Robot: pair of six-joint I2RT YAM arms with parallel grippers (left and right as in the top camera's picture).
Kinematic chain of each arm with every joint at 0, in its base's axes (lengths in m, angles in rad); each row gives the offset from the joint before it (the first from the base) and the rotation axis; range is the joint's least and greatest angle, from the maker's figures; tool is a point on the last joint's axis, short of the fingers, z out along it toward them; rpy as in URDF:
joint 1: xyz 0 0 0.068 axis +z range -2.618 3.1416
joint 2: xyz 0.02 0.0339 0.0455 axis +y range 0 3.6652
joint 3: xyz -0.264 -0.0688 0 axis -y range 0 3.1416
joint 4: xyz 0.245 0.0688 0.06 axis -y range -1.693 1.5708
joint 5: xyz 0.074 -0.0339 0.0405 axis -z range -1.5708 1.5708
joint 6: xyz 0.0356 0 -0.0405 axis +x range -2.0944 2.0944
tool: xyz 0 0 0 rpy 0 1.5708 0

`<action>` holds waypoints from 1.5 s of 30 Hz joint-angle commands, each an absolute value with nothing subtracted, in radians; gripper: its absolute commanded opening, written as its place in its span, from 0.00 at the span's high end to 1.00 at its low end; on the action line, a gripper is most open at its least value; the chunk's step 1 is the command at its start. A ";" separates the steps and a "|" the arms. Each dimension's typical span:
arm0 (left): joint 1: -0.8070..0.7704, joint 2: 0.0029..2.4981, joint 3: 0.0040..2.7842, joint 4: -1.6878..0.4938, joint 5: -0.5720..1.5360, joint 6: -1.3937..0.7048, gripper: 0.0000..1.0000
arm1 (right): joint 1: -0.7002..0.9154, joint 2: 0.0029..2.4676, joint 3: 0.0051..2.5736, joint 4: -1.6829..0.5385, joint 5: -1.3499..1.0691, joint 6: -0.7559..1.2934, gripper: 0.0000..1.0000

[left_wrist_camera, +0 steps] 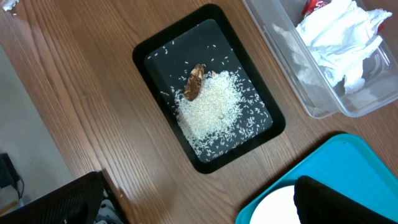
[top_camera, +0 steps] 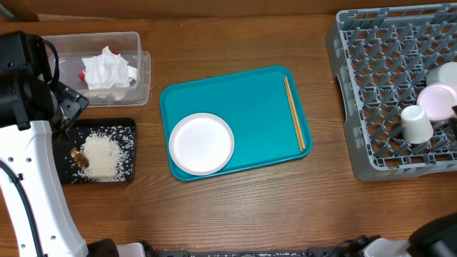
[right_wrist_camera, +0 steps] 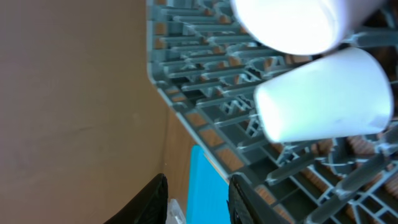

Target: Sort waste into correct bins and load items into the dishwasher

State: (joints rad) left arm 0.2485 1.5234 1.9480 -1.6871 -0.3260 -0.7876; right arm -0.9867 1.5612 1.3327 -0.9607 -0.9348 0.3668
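Observation:
The clear tub (top_camera: 140, 68) holds crumpled white tissues (top_camera: 107, 70) and a red wrapper (left_wrist_camera: 314, 6). The black tray (top_camera: 127, 127) holds a pile of rice (top_camera: 103, 153) and a brown food scrap (top_camera: 77, 158). The white plate (top_camera: 201, 143) and the chopsticks (top_camera: 295, 113) lie on the teal tray (top_camera: 250, 100). The grey dish rack (top_camera: 378, 86) holds a white cup (top_camera: 416, 123) and a white bowl (top_camera: 437, 100). My left gripper (left_wrist_camera: 199, 208) is open and empty above the table beside the black tray (left_wrist_camera: 149, 53). My right gripper (right_wrist_camera: 198, 199) is open and empty over the rack's edge (right_wrist_camera: 180, 99), near the cup (right_wrist_camera: 323, 93).
The wooden table (top_camera: 235, 214) runs around the trays. The left arm (top_camera: 28, 78) stands over the table's left edge beside the tub. The rack fills the right side. The right arm's base (top_camera: 435, 239) shows at the bottom right.

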 commanded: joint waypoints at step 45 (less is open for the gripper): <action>0.249 1.525 1.946 -1.689 -0.339 -0.812 0.00 | -0.471 1.642 1.330 -0.817 -0.018 0.539 0.96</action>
